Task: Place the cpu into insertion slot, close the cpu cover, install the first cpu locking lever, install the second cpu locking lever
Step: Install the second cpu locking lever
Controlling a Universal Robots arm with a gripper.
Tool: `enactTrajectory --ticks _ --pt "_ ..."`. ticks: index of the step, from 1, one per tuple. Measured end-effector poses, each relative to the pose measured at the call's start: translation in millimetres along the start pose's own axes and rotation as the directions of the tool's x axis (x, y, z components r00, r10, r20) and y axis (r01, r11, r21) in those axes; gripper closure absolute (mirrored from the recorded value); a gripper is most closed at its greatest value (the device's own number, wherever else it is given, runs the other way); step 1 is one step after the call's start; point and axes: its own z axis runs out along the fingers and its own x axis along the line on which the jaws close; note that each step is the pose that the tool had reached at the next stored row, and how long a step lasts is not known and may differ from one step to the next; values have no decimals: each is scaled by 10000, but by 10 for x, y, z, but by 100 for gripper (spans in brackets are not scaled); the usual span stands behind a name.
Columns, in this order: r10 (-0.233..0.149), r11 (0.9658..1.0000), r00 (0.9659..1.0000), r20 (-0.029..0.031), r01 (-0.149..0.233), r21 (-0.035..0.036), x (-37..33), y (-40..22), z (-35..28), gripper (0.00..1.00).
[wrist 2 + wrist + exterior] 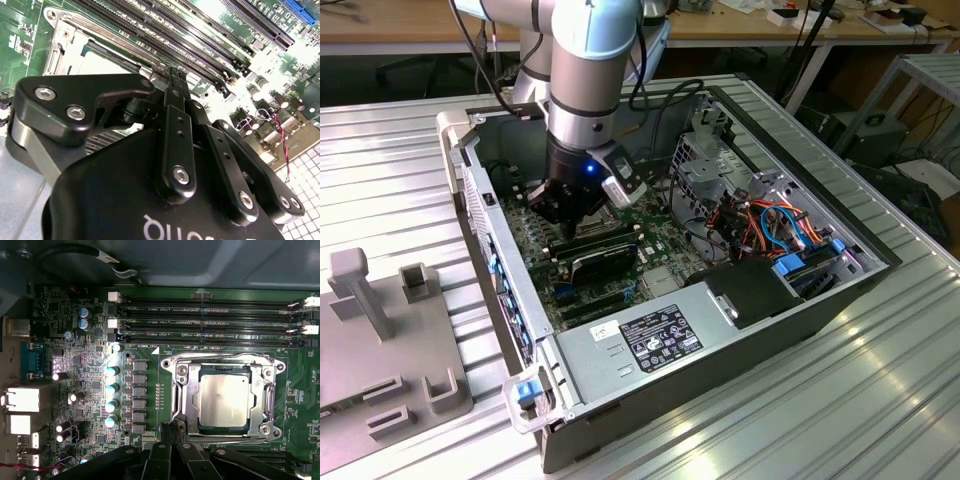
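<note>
CPU [223, 398] seated in the insertion slot [207, 427], cpu cover [181, 390] down; we see the hand [169, 432], fingertips pressed together, beside the socket's corner.

The open computer case [700, 330] lies on the tabletop [840, 420], and a fixture block [380, 350] sits on the same tabletop to the exterior view's left of it. Inside the case the claw [565, 205] hangs low over the motherboard [660, 240]. In the first wrist view the cpu [224, 397] lies in the insertion slot [223, 369] with the cpu cover [187, 390] down around it, the memory slots [210, 322] just beside the socket, and the claw's fingertips [170, 432] close to the cover's edge.
</note>
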Motion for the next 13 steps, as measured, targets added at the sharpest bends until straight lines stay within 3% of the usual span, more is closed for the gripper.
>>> enactTrajectory --ticks 5,9,13 --pt "-1 10000 10000 -3 1 -29 1 6 29 89" --pt "-3 9999 10000 -7 3 -116 2 3 52 89" --pt "-4 9999 10000 -11 4 -150 4 2 59 89"
